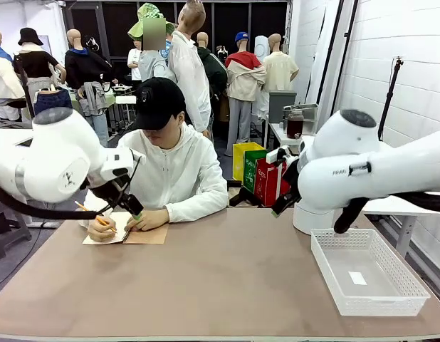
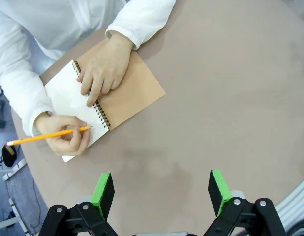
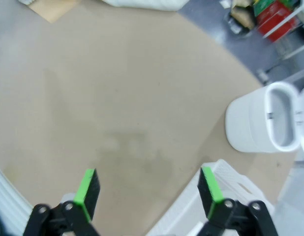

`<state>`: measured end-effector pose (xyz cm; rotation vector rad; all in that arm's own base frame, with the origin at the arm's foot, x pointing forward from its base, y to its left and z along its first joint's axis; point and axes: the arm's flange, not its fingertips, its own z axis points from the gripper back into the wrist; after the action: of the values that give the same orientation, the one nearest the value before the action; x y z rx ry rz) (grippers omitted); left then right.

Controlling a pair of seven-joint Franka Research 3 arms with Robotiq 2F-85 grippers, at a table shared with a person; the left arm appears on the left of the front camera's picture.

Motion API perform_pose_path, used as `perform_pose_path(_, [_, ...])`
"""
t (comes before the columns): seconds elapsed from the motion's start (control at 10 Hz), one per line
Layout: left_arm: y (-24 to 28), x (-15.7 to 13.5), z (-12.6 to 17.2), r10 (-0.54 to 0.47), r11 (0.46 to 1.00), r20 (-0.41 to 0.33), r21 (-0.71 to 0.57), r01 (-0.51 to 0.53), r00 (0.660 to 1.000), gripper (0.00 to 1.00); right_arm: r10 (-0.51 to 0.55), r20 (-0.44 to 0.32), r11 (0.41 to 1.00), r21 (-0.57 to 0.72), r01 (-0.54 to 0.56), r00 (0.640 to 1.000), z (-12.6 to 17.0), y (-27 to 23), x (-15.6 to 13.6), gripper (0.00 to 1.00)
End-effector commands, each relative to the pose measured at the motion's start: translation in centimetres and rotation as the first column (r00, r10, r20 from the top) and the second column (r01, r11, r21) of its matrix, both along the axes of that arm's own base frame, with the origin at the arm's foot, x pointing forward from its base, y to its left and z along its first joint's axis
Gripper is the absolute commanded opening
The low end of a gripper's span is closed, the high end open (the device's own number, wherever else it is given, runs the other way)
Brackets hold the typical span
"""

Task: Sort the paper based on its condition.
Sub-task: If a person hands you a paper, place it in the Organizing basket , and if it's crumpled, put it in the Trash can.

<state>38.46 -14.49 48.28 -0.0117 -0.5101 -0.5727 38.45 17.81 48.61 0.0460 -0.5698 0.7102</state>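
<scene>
The paper is out of view as loose sheets. A person at the far side writes with a yellow pencil (image 2: 44, 136) on the white page of a spiral notebook (image 2: 135, 93) with a brown cover, which also lies at the table's far left (image 1: 145, 236). My left gripper (image 1: 129, 204) hovers open high above the table, with the notebook and the person's hands beyond its fingers; in its wrist view its gripper (image 2: 161, 192) has nothing between the green pads. My right gripper (image 1: 257, 201) hangs open above the table's far right, and its wrist view shows the gripper (image 3: 148, 191) open over bare tabletop.
A white mesh basket (image 1: 327, 265) stands at the front right with a small white label (image 1: 357, 278) inside; its corner (image 3: 218, 173) lies under my right gripper. A white round bin (image 1: 305, 219) sits behind it, also seen from above (image 3: 255, 120). The brown tabletop (image 1: 227, 285) stretches across the middle.
</scene>
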Motion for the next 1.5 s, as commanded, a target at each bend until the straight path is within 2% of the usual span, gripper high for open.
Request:
perform_pose_path(0.0, [-0.8,-0.3,2.6,0.033,0.999,-0.027,0.006,-0.032,0.999,1.0,0.028,-0.022,1.0,-0.009,-0.028,0.999,2.7,-1.0,0.1,1.0])
perform_pose_path(0.3, [-0.6,-1.1,6.6,0.021,1.0,-0.003,-0.019,-0.021,1.0,1.0,0.022,0.004,0.999,-0.027,-0.022,1.0,6.5,-1.4,-0.2,1.0])
perform_pose_path(0.6, [0.2,-2.4,9.3,0.018,1.0,0.001,-0.022,-0.018,1.0,1.0,0.024,0.031,1.0,-0.018,-0.023,0.999,8.8,-2.4,-0.9,1.0])
perform_pose_path(1.0, [0.0,-3.2,10.7,0.007,1.0,-0.019,-0.017,-0.007,1.0,1.0,0.027,0.046,1.0,-0.012,-0.026,0.999,9.5,-2.9,-1.4,1.0])
perform_pose_path(1.3, [0.0,-3.4,10.9,0.005,1.0,-0.028,0.008,-0.005,1.0,1.0,0.1,0.074,0.991,0.079,-0.106,0.992,9.5,-3.2,-1.7,1.0])
perform_pose_path(1.4, [0.0,-3.1,10.4,0.006,1.0,-0.005,-0.011,-0.006,1.0,1.0,0.132,0.087,0.984,0.107,-0.141,0.987,9.6,-3.4,-1.7,1.0])
